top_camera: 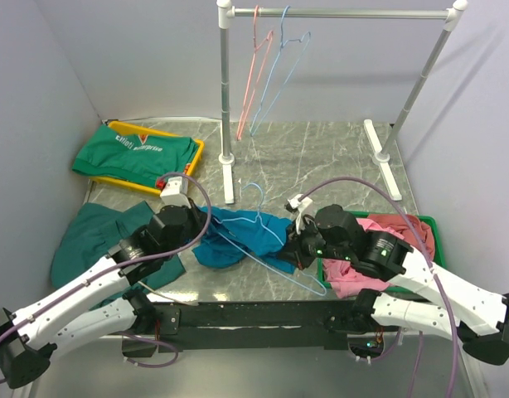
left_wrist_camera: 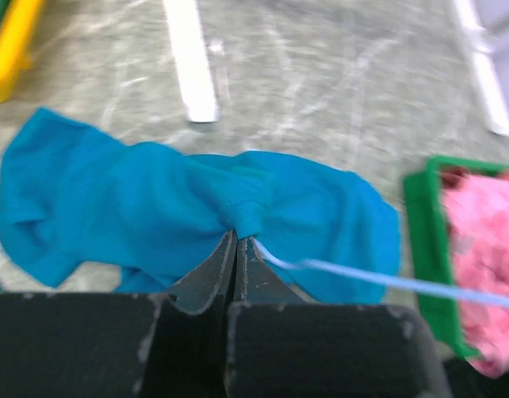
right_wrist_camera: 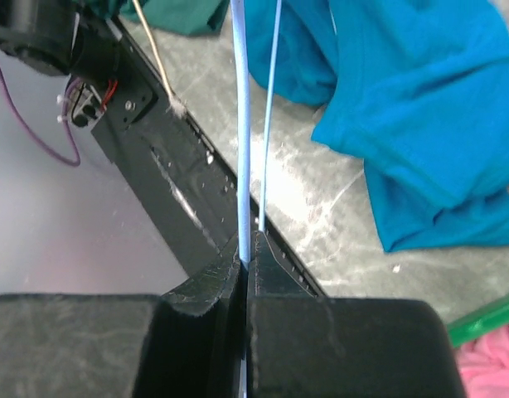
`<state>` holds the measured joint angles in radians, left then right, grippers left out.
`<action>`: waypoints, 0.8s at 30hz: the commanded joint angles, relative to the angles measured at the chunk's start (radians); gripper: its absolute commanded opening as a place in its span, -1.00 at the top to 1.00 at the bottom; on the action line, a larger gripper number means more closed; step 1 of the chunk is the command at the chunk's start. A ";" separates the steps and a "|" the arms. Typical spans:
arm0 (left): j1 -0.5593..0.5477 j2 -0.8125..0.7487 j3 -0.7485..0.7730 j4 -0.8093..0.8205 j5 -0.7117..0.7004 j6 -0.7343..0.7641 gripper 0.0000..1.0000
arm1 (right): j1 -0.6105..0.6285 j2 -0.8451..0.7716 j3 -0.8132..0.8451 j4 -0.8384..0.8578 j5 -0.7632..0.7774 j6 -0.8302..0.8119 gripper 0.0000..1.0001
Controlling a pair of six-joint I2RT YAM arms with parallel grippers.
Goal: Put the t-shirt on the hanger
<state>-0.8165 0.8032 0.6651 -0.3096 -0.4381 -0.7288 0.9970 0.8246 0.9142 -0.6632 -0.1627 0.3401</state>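
Now pinching a bunched fold of the t-shirt [left_wrist_camera: 155, 207] with the left claw [left_wrist_camera: 238, 240], clenched tight. Squeezing the thin wire hanger [right_wrist_camera: 242, 124] with the right claw [right_wrist_camera: 244, 257], clenched too. Lying crumpled in the middle of the table [top_camera: 321, 157], close to the green bin [top_camera: 426, 222].

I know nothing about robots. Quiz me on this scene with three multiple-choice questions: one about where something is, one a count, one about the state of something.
1. Where is the pink garment? A in the green bin; B on a shelf; C in a drawer.
2. How many hangers hang on the rack? A none; B two; C five.
3. The right end effector is: A open and empty; B shut on the loose hanger; C shut on a cup.
Answers: 1 A, it fills the bin. 2 B, a pink hanger and a blue rack hanger. 3 B, its jaws pinch the wire.
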 commanded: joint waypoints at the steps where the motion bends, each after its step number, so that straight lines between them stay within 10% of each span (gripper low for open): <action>1: 0.004 -0.051 0.088 0.073 0.133 0.078 0.98 | 0.014 0.043 0.009 0.154 0.069 -0.049 1.00; 13: -0.015 -0.140 0.229 0.049 0.308 0.170 0.98 | 0.081 0.206 0.034 0.439 0.077 -0.127 1.00; 24: -0.018 -0.105 0.174 -0.037 0.188 0.135 0.92 | 0.124 0.275 -0.127 0.841 0.104 -0.108 1.00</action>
<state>-0.8314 0.6853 0.8490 -0.3305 -0.1925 -0.5884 1.0904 1.0458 0.8215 -0.0467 -0.0559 0.2379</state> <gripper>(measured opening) 0.028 0.031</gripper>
